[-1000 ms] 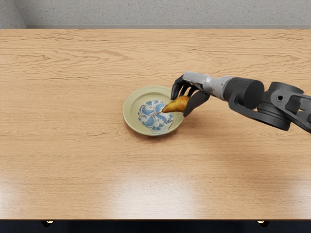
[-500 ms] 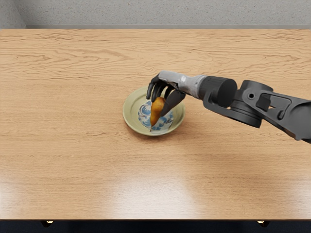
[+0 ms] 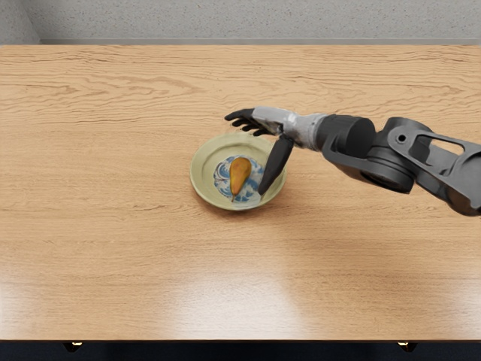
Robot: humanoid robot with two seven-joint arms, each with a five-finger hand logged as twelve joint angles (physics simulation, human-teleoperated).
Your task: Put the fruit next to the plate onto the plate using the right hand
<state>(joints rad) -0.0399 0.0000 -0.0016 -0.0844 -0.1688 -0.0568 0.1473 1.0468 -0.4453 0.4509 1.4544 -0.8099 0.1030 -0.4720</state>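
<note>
One fruit (image 3: 239, 175) lies on the plate (image 3: 201, 167), beyond the glossy near stretch of the wooden table (image 3: 113, 263). The fruit is small and pear-shaped, orange-yellow, darker orange along one side, with its broad end toward the far rim and its narrow end toward the near rim. It rests about at the plate's middle, on a blue and white swirl pattern that fills the centre. The plate itself is round and shallow with a pale yellow-green rim, and it sits flat on the table near the middle of the view.

Just right of the fruit hangs the thumb (image 3: 273, 165) of the right hand (image 3: 269, 124), a long dark digit that slants down over the plate's right side. A narrow gap shows between it and the fruit; whether its tip touches the plate cannot be told. The hand is spread wide and holds nothing. Its four dark fingers (image 3: 240, 117) reach out flat toward the left, over the plate's far rim. Behind it the grey and black right arm (image 3: 391, 150) runs to the picture's right edge. Farther off, the table ends at a grey speckled wall (image 3: 240, 19).
</note>
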